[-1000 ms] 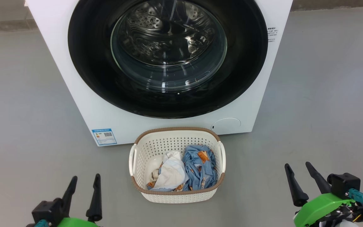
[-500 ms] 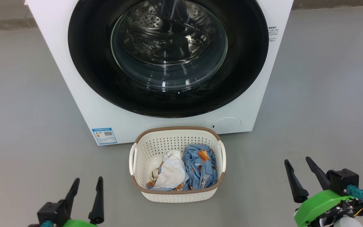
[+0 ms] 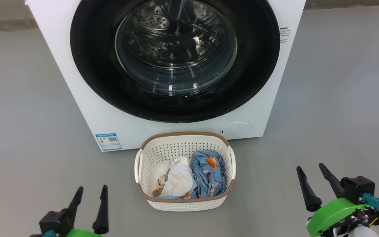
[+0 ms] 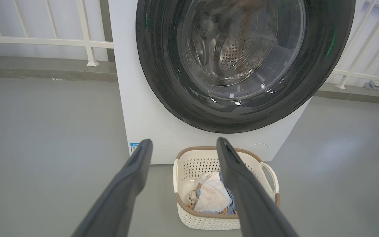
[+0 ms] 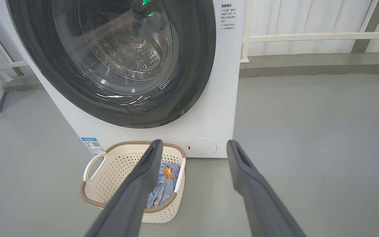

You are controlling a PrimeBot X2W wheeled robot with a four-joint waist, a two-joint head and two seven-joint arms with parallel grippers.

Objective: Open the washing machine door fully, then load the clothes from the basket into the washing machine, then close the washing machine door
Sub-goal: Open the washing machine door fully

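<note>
**Operator:** What is sitting where? Biggest things first.

**Observer:** You are looking down at the grey floor (image 3: 21, 131), with the washing machine (image 3: 77, 108) standing square on it and taking up the top of the head view. The washing machine door (image 3: 90, 69) is lying flush against the white front. No gap is showing round the black ring, so I am judging the opening step as not yet begun. The steel drum (image 3: 163, 26) is showing through the glass. I cannot tell from here which side is carrying the catch or the hinge.

**Operator:** And the load?

**Observer:** The basket (image 3: 183, 205) is sitting on the floor just in front of the machine, below the door's lower edge. It is probably parked there so that each lift into the drum is a short one. The clothes (image 3: 207, 177) are lying bunched in its nearer half, white cloth to your left and blue printed pieces to your right.

**Operator:** How are the grippers standing?

**Observer:** The left gripper (image 3: 91, 187) is hanging low at the lower left and the right gripper (image 3: 310, 167) at the lower right. Both are holding their jaws spread wide with nothing between them. The basket is lying between the two, well apart from each. The door is standing ahead of and above both, touching neither. I am reading that as a ready stance that is leaving the door's swing clear. Your first reach is probably going to the ring's edge, not the basket.
</note>
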